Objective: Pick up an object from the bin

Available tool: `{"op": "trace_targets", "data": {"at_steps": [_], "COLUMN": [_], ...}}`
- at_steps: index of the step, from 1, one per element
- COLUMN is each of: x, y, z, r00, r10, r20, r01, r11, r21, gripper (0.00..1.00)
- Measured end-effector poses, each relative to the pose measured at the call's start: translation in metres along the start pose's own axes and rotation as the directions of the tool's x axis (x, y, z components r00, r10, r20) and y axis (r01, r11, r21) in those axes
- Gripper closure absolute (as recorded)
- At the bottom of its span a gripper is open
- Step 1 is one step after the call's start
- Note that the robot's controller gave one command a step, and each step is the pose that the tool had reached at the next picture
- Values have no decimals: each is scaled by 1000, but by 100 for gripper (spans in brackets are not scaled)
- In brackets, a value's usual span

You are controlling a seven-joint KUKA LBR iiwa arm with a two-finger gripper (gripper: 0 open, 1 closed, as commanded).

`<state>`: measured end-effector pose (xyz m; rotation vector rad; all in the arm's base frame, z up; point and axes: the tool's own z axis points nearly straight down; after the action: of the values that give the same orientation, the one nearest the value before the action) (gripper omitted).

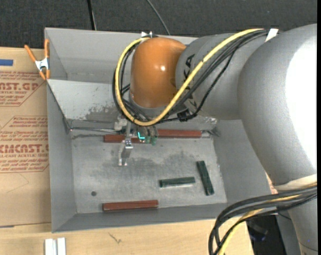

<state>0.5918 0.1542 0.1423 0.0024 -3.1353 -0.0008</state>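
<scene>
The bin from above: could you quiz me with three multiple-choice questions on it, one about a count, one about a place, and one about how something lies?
1. How many dark green sticks lie in the bin?
A. Two
B. One
C. Four

2. Where is the hand?
A. Right over the dark green sticks
B. Over the floor, by the reddish-brown stick at the far wall
C. Outside the bin

3. How does the reddish-brown stick at the near wall lie?
A. Standing upright
B. Lifted in the hand
C. Flat on the floor

Answers:
1 A: two dark green sticks lie close together on the right of the floor.
2 B: the hand hangs just in front of the far-wall stick, well away from the green ones.
3 C: it lies lengthwise along the near wall, with the hand far from it.
</scene>
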Motion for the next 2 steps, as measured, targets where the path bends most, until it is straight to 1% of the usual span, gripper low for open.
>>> {"op": "trace_targets", "data": {"at_steps": [1,2], "x": [-2,-1], "y": [-1,-56], "z": [-5,49], "r00": [1000,999], "r10": [1,28], "r20": [8,16], "r01": [-1,-28], "r11": [1000,1000], "r21": [-1,-4], "gripper": [0,0]}}
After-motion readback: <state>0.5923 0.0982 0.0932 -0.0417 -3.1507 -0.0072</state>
